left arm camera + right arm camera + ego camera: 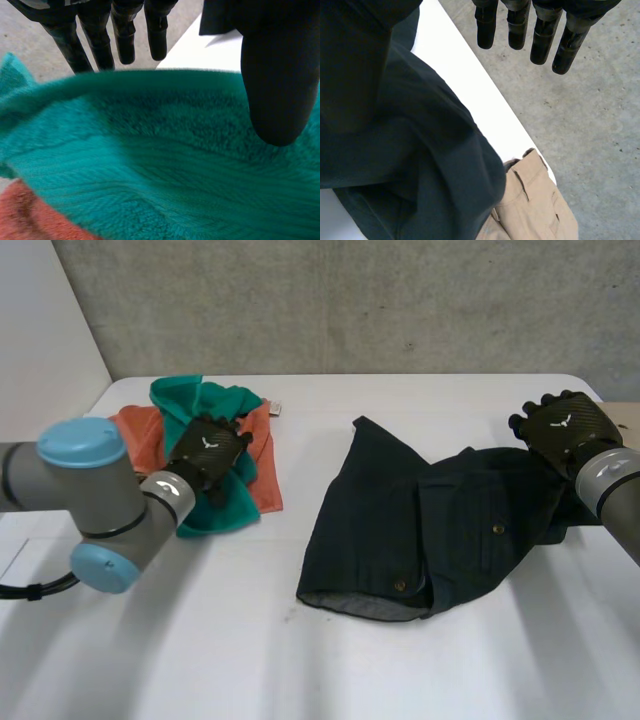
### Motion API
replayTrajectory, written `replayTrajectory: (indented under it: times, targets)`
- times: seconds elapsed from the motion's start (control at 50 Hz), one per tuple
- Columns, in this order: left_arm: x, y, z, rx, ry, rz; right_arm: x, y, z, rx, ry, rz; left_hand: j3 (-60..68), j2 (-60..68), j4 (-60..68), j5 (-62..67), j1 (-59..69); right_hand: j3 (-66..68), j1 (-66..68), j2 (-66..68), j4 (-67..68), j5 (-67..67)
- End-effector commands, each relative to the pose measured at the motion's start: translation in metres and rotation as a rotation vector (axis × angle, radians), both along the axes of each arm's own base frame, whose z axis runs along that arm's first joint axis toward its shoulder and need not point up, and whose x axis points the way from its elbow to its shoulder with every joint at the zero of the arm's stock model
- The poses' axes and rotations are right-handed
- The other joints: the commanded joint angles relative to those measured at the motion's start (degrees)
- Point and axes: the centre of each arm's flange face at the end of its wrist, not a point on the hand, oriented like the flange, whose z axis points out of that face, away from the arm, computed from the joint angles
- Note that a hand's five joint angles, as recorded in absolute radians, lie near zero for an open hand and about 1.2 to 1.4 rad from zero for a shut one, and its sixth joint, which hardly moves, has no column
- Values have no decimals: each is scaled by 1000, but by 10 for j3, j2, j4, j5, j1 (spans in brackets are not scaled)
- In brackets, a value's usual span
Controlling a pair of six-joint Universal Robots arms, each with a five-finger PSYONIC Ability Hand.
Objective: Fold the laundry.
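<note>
Concrete wall backs a white bench that carries all of the laundry in the head view.

1. Dark buttoned garment: largest item, on the bench's right half, spread flat with folds and two small buttons showing. Whether it is a shirt or shorts cannot be settled from these views. Its far right end runs under the right hand.

2. Teal towel: bunched on the bench's left half, lying on top of an orange towel that is spread flat beneath it. Both are well apart from the dark garment.

3. Tan trousers: seen in the right wrist view on the bench, at its edge, just beside the dark garment's end, with the concrete floor beyond.

4. Left hand: over the middle of the teal towel. In its wrist view the fingers are straight and the thumb stands apart from them, with a ridge of teal pile under the palm; nothing is gripped.

5. Right hand: over the dark garment's far right end. Its fingers are straight and spread, clear of the cloth, pointing out over the floor.

6. Small white label: on the bench, at the orange towel's far corner.
</note>
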Motion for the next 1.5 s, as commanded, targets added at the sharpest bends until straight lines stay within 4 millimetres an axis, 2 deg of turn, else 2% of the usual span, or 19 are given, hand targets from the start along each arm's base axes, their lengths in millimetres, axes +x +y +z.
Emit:
replayTrajectory:
  times: [0.02,0.16,0.18,0.2,0.24,0.26,0.34,0.46,0.5,0.6,0.64,0.66,0.72,0.74,0.86,0.98,1.08,1.22,1.5]
  targets:
    - [-9,-21,-19,-33,-46,6,4,5,-7,19,0,12,129,126,127,124,125,-19,-13,-23,-30,-33]
    - [3,-50,-27,-90,-107,154,3,5,-9,24,2,11,499,496,497,494,495,-19,-13,-23,-30,-33]
    - [9,-55,-29,-104,-142,191,2,5,-9,26,2,9,611,608,609,606,607,-19,-13,-23,-30,-33]
    - [13,-59,-29,-116,-161,213,2,5,-9,26,2,9,638,635,636,634,634,-19,-13,-23,-30,-33]
    - [27,-69,-28,-136,-204,269,3,5,-9,24,2,11,639,635,637,634,635,-19,-13,-23,-30,-33]
    - [43,-78,-27,-154,-251,330,3,5,-9,24,2,12,639,635,637,634,635,-19,-13,-23,-30,-33]
    - [69,-93,-21,-200,-341,433,3,5,-8,21,2,12,639,635,637,634,635,-19,-13,-23,-30,-33]
    - [92,-115,-3,-317,-367,531,3,5,-9,23,2,12,639,635,637,634,635,-19,-13,-23,-30,-33]
    - [106,-123,2,-356,-379,577,4,5,-9,23,2,14,639,635,637,634,635,-19,-13,-23,-30,-33]
    - [125,-131,9,-401,-414,628,4,5,-9,23,2,14,639,635,637,634,635,-19,-13,-23,-30,-33]
    - [124,-129,8,-395,-414,624,4,5,-9,23,2,12,639,635,637,634,635,-19,-13,-23,-30,-33]
    - [122,-126,5,-380,-410,615,4,5,-9,23,1,12,534,531,532,529,530,-19,-13,-23,-30,-33]
    - [117,-118,1,-353,-386,597,4,6,-9,25,1,12,79,75,76,74,74,-19,-13,-23,-30,-33]
    - [111,-111,3,-342,-359,584,4,6,-9,25,1,12,-19,-23,-22,-24,-24,-19,-13,-23,-30,-33]
    - [81,-84,16,-316,-235,509,4,6,-10,26,2,13,-36,-39,-38,-40,-40,-19,-13,-23,-30,-33]
    - [45,-43,31,-254,-98,350,4,6,-10,26,1,13,-32,-36,-34,-37,-36,-19,-13,-23,-30,-33]
    - [28,-13,25,-111,-60,233,4,6,-9,25,1,13,-17,-21,-19,-22,-21,-19,-13,-23,-30,-33]
    - [23,13,6,103,-84,165,4,6,-10,26,1,13,22,18,20,17,18,-19,-13,-23,-30,-33]
    - [27,22,-3,162,-101,160,6,9,-12,35,-7,19,65,62,63,61,61,-19,-13,-23,-30,-33]
